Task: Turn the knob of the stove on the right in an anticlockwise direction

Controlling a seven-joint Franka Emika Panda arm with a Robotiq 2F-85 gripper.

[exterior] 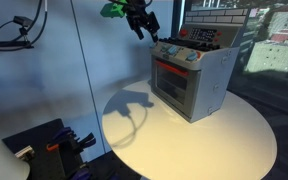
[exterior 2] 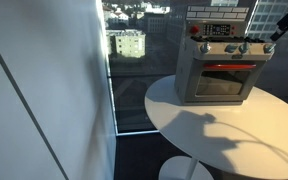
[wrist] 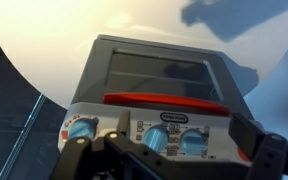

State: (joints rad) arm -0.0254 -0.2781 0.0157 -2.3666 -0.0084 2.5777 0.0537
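Note:
The stove (exterior: pixel 194 82) is a small grey toy oven with a red-handled glass door, standing on a round white table (exterior: pixel 219 140). It shows in both exterior views (exterior 2: pixel 219 78) and in the wrist view (wrist: pixel 154 70). A row of blue knobs (wrist: pixel 156 140) runs along its front panel. My gripper (wrist: pixel 162 150) is open, and in the wrist view its dark fingers sit to either side of the two right-hand blue knobs without touching them. In an exterior view the gripper (exterior: pixel 144 22) hovers just above the stove's knob end. It also shows at the frame edge (exterior 2: pixel 284 30).
The table (exterior 2: pixel 224 135) stands next to a glass wall with a city view behind. Dark clamps lie on a black stand beside the table. A third blue knob (wrist: pixel 81 128) sits further left on the panel.

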